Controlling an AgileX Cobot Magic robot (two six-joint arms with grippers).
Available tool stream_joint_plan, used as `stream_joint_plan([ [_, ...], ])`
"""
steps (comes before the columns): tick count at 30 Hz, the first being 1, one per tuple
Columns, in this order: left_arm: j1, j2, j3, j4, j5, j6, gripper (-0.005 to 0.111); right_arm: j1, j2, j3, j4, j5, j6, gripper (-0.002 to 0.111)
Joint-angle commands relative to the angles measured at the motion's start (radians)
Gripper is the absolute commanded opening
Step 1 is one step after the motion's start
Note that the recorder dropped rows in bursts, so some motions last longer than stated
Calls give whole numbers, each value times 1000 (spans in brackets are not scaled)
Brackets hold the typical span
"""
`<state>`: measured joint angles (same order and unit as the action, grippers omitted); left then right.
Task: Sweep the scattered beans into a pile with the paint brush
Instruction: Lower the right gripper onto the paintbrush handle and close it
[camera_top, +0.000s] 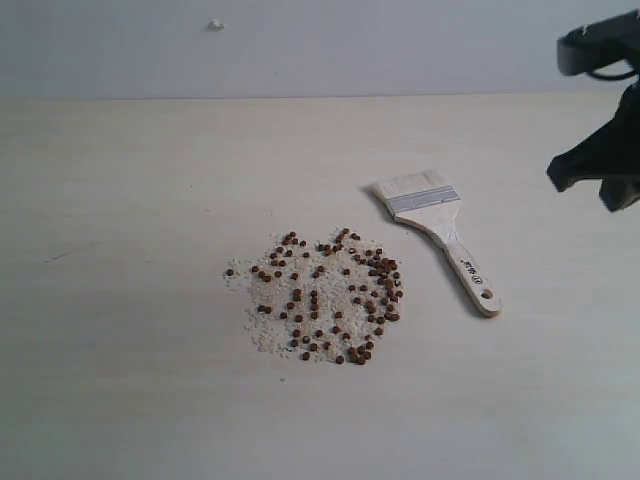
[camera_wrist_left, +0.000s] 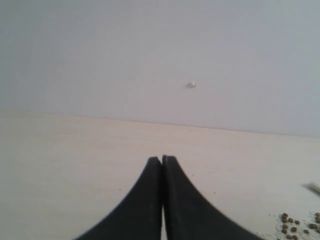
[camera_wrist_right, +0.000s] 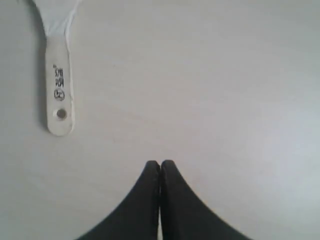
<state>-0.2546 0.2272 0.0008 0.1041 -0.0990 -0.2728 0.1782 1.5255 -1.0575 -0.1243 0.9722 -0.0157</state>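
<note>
Right claw (camera_wrist_right: 160, 164) closed, paint brush (camera_top: 425, 201) near beans (camera_top: 383, 290)

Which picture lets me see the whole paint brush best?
The exterior view: the whole paint brush shows there, bristles, metal band and handle, lying beside the beans. The right wrist view catches only its handle end with the hole. The left wrist view shows no clear part of it.
</note>
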Motion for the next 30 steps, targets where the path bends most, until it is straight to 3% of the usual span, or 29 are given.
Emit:
stream_joint_plan([
  [1, -6, -6, -1, -3, -1, -7, 0, -3, 139, -35, 150, 31, -59, 0],
  [11, -6, -6, -1, -3, -1, -7, 0, -3, 284, -100, 255, -110, -68, 0],
  [18, -6, -6, -1, -3, -1, -7, 0, 94, 313, -172, 234, -142, -120, 3],
  [23, -6, -6, -1, -3, -1, -7, 0, 165, 353, -226, 193, -158, -116, 22],
  [27, -6, -6, -1, -3, -1, -7, 0, 171, 403, -240, 199, -168, -104, 45],
  [30, -6, -6, -1, -3, -1, -7, 0, 171, 451, -240, 193, -172, -67, 53],
])
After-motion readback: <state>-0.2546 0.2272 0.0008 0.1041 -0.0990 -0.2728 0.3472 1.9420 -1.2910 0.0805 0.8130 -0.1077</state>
